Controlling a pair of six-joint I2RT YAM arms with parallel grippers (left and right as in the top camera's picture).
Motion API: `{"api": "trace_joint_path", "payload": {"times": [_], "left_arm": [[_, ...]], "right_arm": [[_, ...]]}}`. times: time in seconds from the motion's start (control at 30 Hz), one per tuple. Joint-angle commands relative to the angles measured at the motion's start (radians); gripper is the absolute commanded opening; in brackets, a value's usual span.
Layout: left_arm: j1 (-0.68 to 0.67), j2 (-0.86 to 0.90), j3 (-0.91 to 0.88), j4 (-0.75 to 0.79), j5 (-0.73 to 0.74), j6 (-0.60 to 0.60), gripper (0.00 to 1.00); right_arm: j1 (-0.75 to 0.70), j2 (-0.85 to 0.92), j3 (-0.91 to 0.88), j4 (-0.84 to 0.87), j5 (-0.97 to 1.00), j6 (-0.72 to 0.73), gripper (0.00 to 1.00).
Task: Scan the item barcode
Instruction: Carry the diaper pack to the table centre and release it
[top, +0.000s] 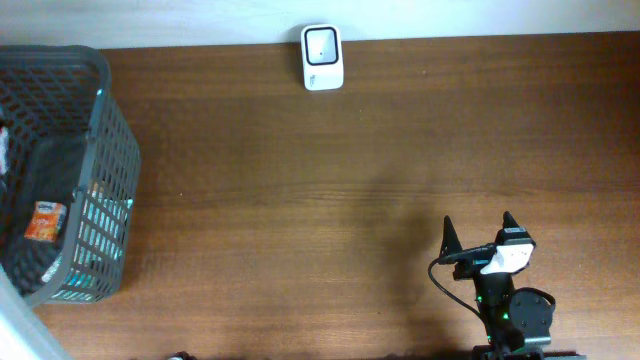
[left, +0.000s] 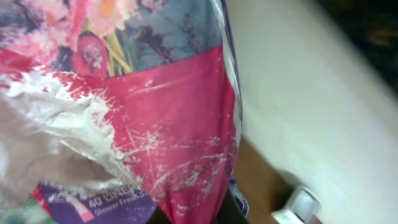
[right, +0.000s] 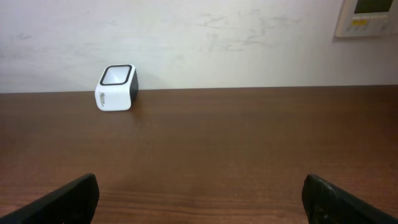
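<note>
left gripper (left: 193, 214) clamping pink packet (left: 174, 124); right gripper (top: 478, 225) idling, jaws apart. pick looking done; carrying to scanner (top: 322, 57), showing barcode remaining.

Open tabletop (top: 300, 200) betw. basket (top: 104, 170) at left edge & scanner (top: 322, 57) at far edge.

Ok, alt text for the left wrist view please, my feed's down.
A crinkled pink floral packet fills most of the frame, very close to the camera. Past its right edge: a pale wall, a strip of brown table and the white scanner.
</note>
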Motion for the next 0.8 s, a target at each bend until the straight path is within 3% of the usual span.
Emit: {"api": "trace_joint_path", "payload": {"times": [0.0, 0.07, 0.17, 0.27, 0.37, 0.53, 0.57, 0.6, 0.63, 0.77], "left_arm": [[-0.178, -0.092, 0.008, 0.085, 0.395, 0.217, 0.00], [-0.352, -0.081, 0.008, 0.116, 0.416, 0.279, 0.00], [-0.666, 0.022, 0.005, 0.091, 0.159, 0.279, 0.00], [-0.896, 0.244, 0.005, 0.055, 0.027, 0.274, 0.00], [-1.007, 0.448, 0.005, 0.040, 0.026, 0.135, 0.00], [-1.136, 0.733, 0.005, 0.034, 0.023, 0.135, 0.00], [-1.158, 0.761, 0.005, 0.034, 0.019, 0.135, 0.06], [-1.172, 0.779, 0.005, 0.034, 0.008, 0.135, 0.44], [-1.179, 0.784, 0.006, 0.029, 0.009, 0.140, 0.66], [-1.136, 0.781, 0.203, -0.134, 0.009, 0.147, 0.71]], "right_arm": [[0.006, -0.006, -0.005, -0.006, 0.004, 0.004, 0.99], [0.006, -0.006, -0.005, -0.006, 0.004, 0.004, 0.99], [0.006, -0.006, -0.005, -0.006, 0.004, 0.004, 0.99], [0.006, -0.006, -0.005, -0.006, 0.004, 0.004, 0.99], [0.006, -0.006, -0.005, -0.006, 0.004, 0.004, 0.99], [0.006, -0.006, -0.005, -0.006, 0.004, 0.004, 0.99], [0.006, -0.006, -0.005, -0.006, 0.004, 0.004, 0.99], [0.006, -0.006, -0.005, -0.006, 0.004, 0.004, 0.99], [0.006, -0.006, -0.005, -0.006, 0.004, 0.004, 0.99], [0.006, -0.006, -0.005, -0.006, 0.004, 0.004, 0.99]]}}
